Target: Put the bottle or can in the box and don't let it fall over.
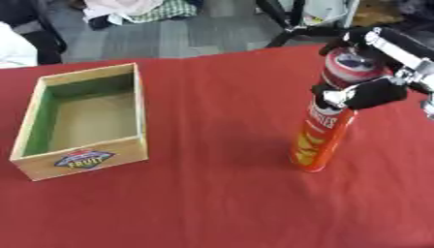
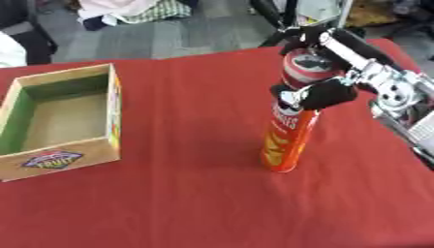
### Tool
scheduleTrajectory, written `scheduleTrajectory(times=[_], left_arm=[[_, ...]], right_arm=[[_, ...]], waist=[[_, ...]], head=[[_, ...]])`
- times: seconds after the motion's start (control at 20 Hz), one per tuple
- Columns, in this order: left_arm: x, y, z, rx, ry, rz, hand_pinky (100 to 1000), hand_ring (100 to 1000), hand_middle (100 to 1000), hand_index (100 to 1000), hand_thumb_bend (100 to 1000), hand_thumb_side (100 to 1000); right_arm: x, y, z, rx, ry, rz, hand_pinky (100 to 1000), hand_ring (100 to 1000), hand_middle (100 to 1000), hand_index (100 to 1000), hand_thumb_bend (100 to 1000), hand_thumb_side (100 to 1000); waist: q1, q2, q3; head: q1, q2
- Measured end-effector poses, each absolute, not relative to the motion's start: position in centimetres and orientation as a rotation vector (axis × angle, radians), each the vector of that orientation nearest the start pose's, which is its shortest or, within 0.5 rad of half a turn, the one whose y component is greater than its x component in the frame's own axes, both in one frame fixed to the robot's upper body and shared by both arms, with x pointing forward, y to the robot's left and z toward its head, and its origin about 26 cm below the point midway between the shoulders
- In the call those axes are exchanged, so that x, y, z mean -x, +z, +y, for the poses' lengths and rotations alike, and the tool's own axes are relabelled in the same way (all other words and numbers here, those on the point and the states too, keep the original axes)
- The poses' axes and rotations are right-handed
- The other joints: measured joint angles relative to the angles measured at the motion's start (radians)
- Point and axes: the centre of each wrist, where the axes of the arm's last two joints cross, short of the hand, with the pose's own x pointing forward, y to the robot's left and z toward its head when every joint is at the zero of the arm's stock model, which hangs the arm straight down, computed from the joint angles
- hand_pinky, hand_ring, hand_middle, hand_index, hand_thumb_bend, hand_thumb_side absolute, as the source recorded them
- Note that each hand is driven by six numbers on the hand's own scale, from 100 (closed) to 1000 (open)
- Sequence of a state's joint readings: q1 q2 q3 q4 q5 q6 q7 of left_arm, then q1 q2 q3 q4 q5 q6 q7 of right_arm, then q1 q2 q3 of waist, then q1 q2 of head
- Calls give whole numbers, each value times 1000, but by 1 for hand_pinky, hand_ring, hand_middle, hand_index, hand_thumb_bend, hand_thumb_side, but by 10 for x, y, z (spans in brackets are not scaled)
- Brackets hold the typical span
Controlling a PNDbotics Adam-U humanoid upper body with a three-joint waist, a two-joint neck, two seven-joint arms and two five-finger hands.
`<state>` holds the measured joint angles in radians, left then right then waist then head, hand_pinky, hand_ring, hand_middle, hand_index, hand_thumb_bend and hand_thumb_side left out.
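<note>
my right hand (image 2: 326,94) is curling its fingers and thumb around the upper part of a tall, smooth, cylindrical orange-red can (image 2: 286,140), which is standing upright on the red cloth table (image 2: 195,193). well off to the hand's left is sitting an open rectangular wooden box (image 1: 81,121), green-lined, labelled "fruit".

My right arm reaches in from the right, and my right hand (image 2: 326,72) has fingers and thumb curled around the top of the tall can (image 2: 286,131).
</note>
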<state>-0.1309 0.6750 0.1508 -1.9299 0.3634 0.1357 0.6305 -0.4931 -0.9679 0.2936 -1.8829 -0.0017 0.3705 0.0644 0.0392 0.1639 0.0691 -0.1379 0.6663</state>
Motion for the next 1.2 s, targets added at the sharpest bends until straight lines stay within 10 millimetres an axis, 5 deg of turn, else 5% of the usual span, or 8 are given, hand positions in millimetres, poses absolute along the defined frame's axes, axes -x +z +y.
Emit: scheduleTrajectory(times=[0.75,1.2], left_arm=[[-280,205,364,-645,308,-1995,924,838,773,731,565,739],[-281,206,364,-651,296,-1994,923,837,778,739,569,739]], right_arm=[[-300,319,-272,659,1013,-1834,101,411,395,416,100,100],[-307,375,-220,550,1077,-1978,101,411,396,416,100,100]], waist=[[-11,-2,-6],[-33,-6,5]], head=[[8,11],[13,32]])
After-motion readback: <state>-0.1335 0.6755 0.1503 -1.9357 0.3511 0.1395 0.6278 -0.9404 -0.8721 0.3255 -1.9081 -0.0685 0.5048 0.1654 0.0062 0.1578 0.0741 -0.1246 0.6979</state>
